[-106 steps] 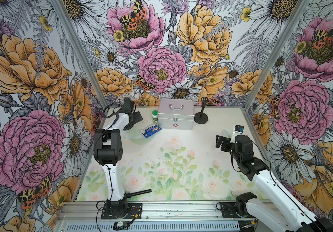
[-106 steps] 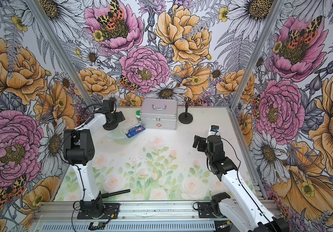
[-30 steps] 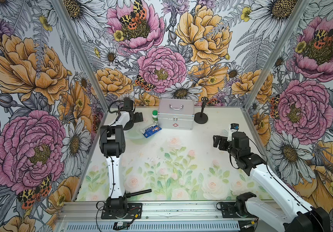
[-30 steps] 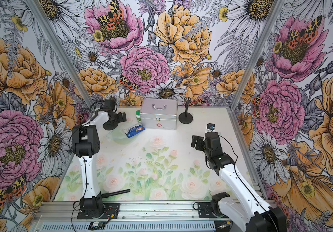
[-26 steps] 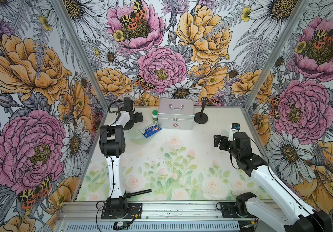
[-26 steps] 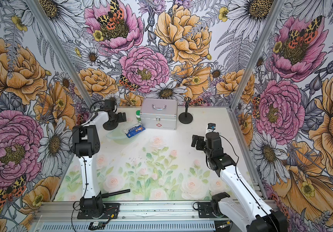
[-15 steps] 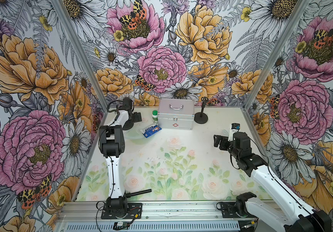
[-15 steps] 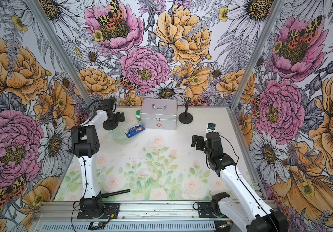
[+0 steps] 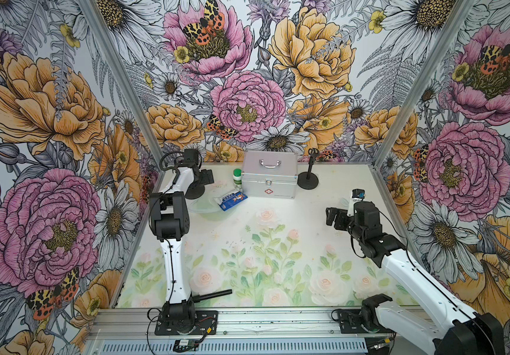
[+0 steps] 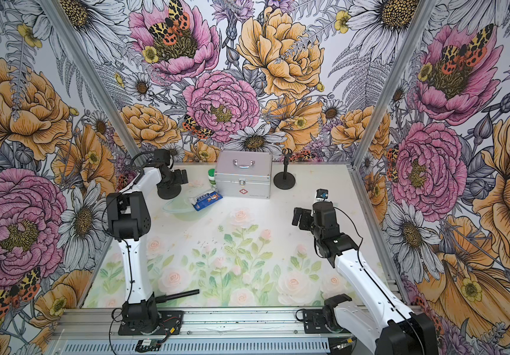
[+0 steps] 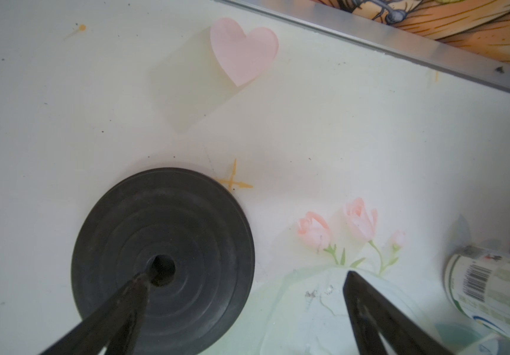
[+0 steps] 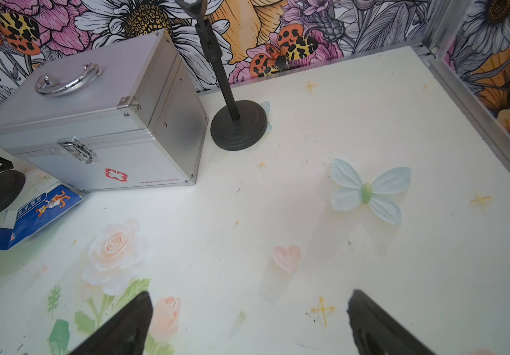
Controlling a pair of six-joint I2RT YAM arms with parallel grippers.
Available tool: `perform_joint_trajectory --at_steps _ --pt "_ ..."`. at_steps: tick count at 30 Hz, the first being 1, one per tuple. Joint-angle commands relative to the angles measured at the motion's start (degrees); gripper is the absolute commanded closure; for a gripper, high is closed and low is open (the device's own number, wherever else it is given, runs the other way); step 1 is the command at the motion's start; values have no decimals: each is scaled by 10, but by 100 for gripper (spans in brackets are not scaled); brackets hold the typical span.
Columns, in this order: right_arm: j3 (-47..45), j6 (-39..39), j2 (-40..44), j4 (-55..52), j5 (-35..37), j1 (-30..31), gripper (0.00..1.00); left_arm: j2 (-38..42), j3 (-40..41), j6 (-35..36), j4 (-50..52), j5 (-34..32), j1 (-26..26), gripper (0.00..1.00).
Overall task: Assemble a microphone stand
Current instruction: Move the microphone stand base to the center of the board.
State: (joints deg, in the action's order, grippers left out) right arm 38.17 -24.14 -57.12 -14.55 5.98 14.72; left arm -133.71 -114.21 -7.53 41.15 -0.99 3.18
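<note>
Left tool (image 11: 247, 275), spread apart like right tool (image 12: 250, 293), still hovers over black base (image 11: 161, 221).

Black rod (image 9: 213, 295) — one end apparently behind the left arm (image 9: 174, 270)

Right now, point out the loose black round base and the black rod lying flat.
Loose black round base (image 11: 183, 230), left wrist view, ribbed top.
Black rod (image 9: 213, 295), in a top view, mid-shaft.
</note>
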Motion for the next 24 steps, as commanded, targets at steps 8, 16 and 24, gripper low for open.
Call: perform_joint_trajectory --at_steps 8,16,24 --pt "4 -12 -7 12 3 5 0 -49 -10 14 5 10 -2 1" --pt "-3 -8 3 11 8 4 0 -55 1 -4 5 20 0 1" --pt "5 10 -1 11 4 4 0 20 85 -46 5 -8 -7 1"
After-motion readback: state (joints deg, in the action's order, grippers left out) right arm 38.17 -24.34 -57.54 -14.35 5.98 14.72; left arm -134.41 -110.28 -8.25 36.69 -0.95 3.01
